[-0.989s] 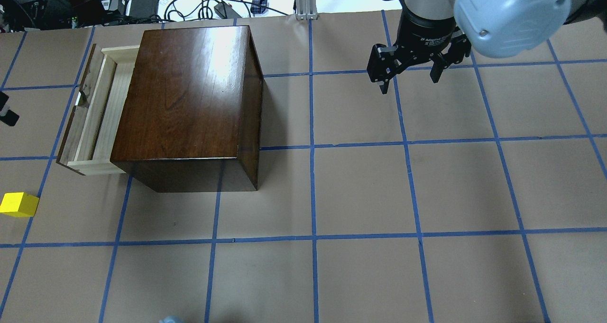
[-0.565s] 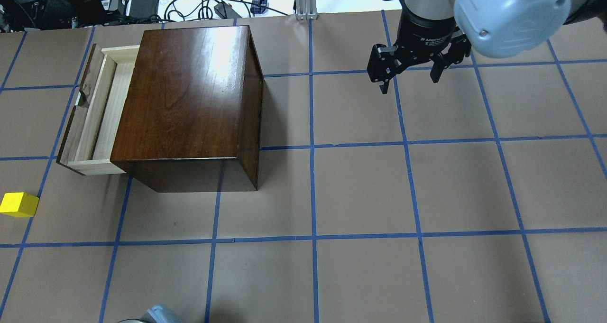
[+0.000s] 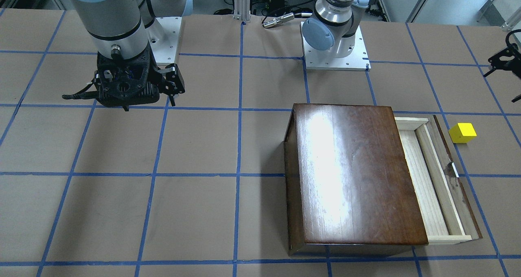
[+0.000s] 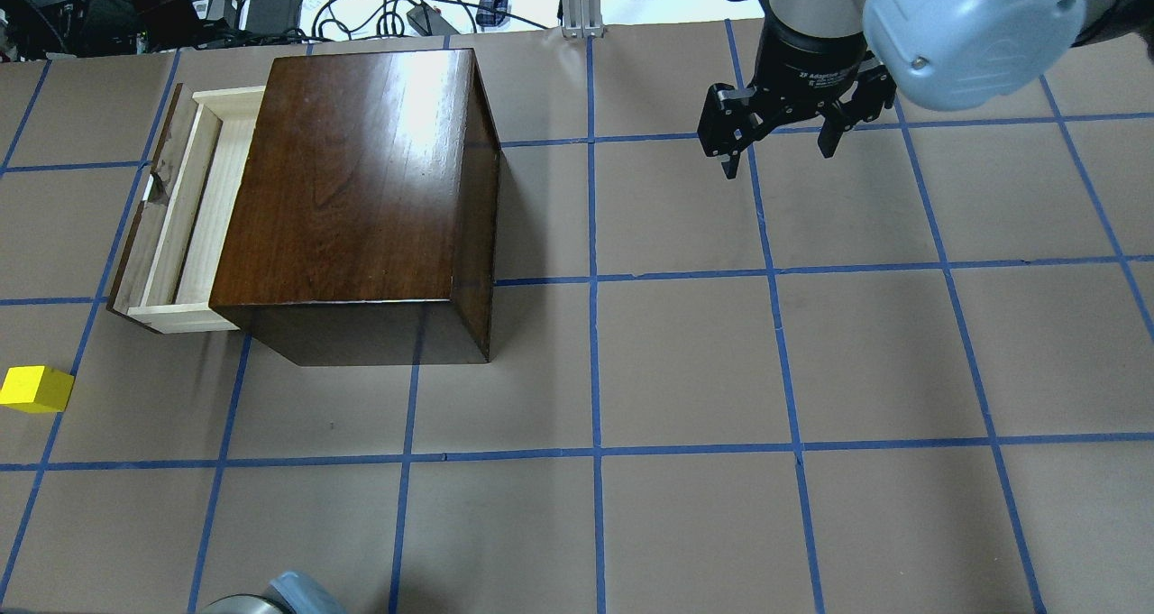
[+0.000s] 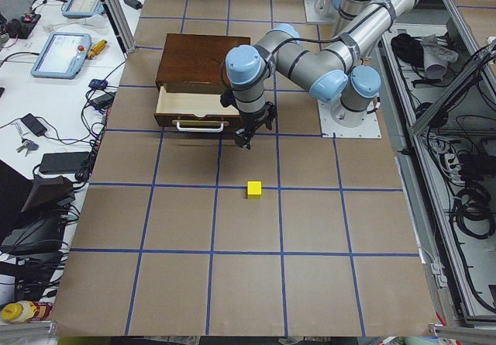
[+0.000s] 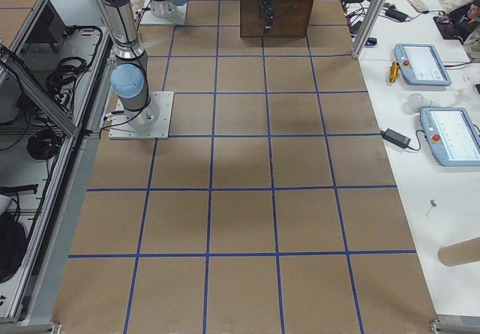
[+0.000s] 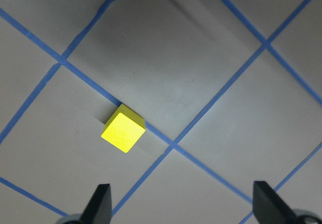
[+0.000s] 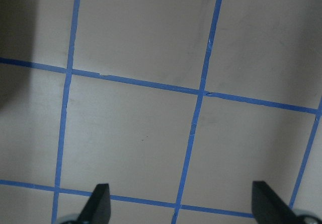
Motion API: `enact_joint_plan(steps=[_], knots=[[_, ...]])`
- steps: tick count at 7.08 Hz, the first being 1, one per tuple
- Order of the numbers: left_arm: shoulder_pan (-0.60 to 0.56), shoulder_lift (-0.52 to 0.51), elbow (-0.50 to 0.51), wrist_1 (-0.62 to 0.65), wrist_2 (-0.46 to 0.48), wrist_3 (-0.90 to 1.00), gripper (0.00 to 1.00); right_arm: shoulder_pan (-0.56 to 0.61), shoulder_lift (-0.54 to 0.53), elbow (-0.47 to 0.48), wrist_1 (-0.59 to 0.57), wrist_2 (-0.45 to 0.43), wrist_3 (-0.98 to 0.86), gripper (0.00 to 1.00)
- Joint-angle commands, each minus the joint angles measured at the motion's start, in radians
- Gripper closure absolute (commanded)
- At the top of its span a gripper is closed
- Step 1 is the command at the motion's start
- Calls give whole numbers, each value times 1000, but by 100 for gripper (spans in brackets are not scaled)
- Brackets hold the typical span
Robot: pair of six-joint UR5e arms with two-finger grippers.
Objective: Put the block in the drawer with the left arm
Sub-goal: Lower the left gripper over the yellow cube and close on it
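Tan paper table (image 4: 685, 361) gridded in blue tape; cables (image 4: 361, 5) heaped past its far edge. Block (image 7: 123, 130) on the paper against a tape line, near the pulled-out drawer (image 4: 194, 208) (outside it). Left gripper (image 7: 183, 206) spread wide, up off the paper, apart from the block. Right gripper (image 4: 775, 145) likewise spread, over the paper.

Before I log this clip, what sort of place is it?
Probably a robotics lab cell: left arm and right arm mounted on a table gridded in blue tape, teach pendants on the side bench.
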Motion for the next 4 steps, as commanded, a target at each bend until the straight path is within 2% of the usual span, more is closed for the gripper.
enact_joint_plan(steps=[1, 3, 4], knots=[[58, -14, -148, 226, -3, 292, 0, 0, 0, 0, 0, 0, 1, 0], [104, -40, -252, 401, -130, 540, 0, 0, 0, 0, 0, 2, 0, 0], [132, -63, -280, 413, -183, 623, 0, 0, 0, 0, 0, 0, 0, 0]])
